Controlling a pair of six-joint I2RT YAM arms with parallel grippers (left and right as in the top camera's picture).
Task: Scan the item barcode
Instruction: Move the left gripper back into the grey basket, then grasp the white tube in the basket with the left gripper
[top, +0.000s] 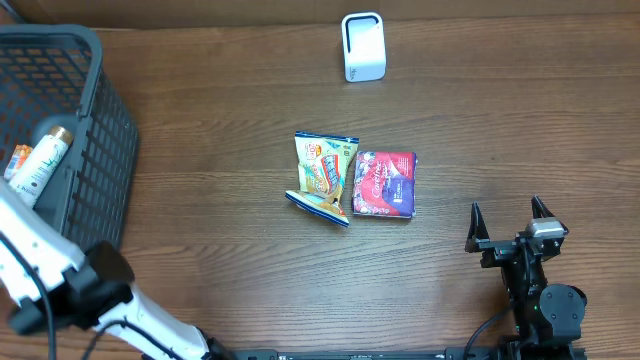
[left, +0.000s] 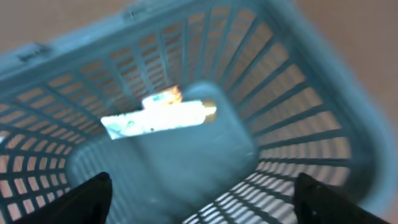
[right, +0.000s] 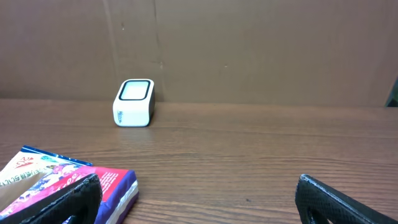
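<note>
Left tool (left: 205, 199), jaws apart, hangs over a tube (top: 40, 160) in the basket (top: 105, 120) at 9 o'clock; right tool (top: 506, 212), also apart, likely next stays still.

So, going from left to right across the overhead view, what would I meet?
First the dark grey plastic mesh basket → yellow snack bag → red and purple flat packet → open right gripper. The white scanner box stands farther back, over both packets, so it is left out.
</note>
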